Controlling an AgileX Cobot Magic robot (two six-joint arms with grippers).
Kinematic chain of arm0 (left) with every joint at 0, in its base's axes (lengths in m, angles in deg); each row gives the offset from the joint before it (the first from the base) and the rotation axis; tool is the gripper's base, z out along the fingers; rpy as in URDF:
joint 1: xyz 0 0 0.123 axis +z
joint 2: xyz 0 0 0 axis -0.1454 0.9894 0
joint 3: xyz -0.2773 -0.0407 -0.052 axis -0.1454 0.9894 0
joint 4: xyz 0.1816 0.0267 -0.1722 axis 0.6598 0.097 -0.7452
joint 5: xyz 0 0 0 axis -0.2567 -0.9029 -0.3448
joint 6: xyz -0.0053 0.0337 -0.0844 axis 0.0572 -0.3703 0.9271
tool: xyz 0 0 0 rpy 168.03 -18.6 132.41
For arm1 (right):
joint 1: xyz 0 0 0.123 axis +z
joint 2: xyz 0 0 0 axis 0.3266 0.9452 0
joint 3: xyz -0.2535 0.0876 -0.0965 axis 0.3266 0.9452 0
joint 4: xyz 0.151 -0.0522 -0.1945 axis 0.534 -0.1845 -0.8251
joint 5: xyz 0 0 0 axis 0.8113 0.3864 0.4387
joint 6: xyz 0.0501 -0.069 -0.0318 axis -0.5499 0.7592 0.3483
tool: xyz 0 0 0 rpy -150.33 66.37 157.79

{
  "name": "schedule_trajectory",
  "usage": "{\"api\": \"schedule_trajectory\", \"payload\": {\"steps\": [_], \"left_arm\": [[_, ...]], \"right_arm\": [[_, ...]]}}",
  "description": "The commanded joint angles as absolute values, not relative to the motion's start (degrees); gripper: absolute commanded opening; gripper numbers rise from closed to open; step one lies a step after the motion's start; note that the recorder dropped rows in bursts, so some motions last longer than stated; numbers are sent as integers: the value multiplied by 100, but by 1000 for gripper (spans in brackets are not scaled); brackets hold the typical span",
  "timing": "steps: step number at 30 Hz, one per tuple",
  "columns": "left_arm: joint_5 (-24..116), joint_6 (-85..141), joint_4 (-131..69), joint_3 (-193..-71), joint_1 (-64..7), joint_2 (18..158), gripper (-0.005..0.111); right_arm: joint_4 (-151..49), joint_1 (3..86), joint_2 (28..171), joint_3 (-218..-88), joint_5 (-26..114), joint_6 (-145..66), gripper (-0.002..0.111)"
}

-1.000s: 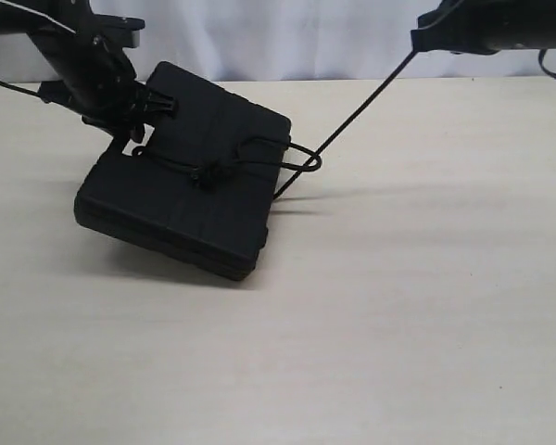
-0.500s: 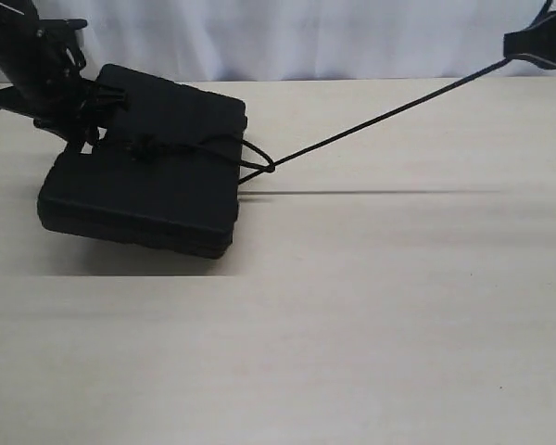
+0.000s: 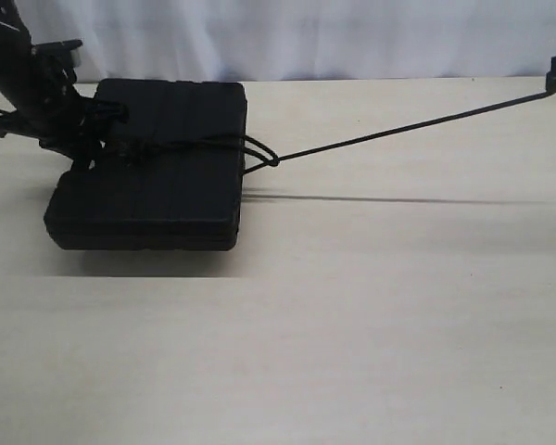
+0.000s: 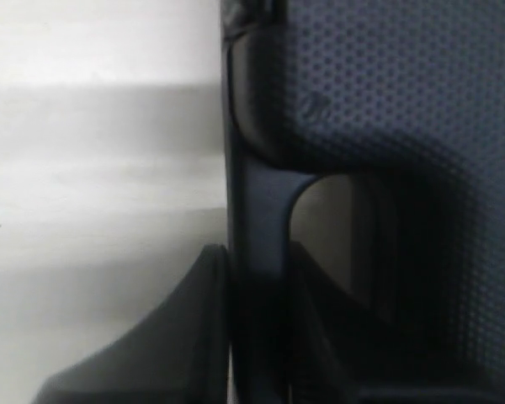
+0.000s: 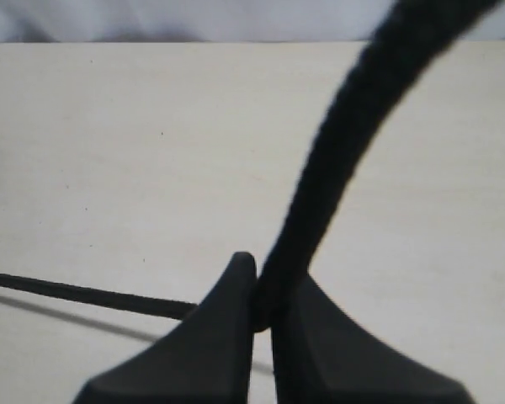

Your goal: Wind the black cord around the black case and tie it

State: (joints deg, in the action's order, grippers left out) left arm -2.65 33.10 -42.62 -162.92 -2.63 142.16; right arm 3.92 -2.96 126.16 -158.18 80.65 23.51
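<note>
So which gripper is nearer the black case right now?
Left. The left gripper clamps the handle bar of the black case; the right gripper is far off to the side, shut on the taut black cord.

black case (image 3: 167, 185) lid-up at left; black cord (image 3: 398, 130) knotted across it, taut twd right

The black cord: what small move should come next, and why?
Probably pull the right gripper slightly outward: it grips the black cord, which runs taut, yet a small loop stands open at the edge of the black case. The left gripper clamps the handle, anchoring the case.
</note>
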Motion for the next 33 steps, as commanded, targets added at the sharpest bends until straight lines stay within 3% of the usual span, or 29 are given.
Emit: {"api": "schedule_trajectory", "payload": {"steps": [1,16,19,24,26,30,33], "left_arm": [[248,3235,-3797,-16184,-107,14309,0],[316,3184,-3776,-16184,-2,14758,0],[257,3184,-3776,-16184,-2,14759,0],[248,3184,-3787,-16184,-2,14759,0],[248,3184,-3787,-16184,-2,14759,0],[243,3184,-3851,-16184,-2,14759,0],[218,3184,-3888,-16184,-2,14759,0]], "right_arm": [[204,-502,12871,-15740,7147,2355,4],[60,-505,14171,-15717,6923,2029,5],[60,-505,14212,-15717,7060,1716,18],[-487,-505,14030,-15970,7742,1129,59],[-832,-505,13857,-16130,8025,760,70],[-986,-90,13406,-16541,8650,872,63],[-1771,1412,13321,-16982,8674,1197,58]]}}
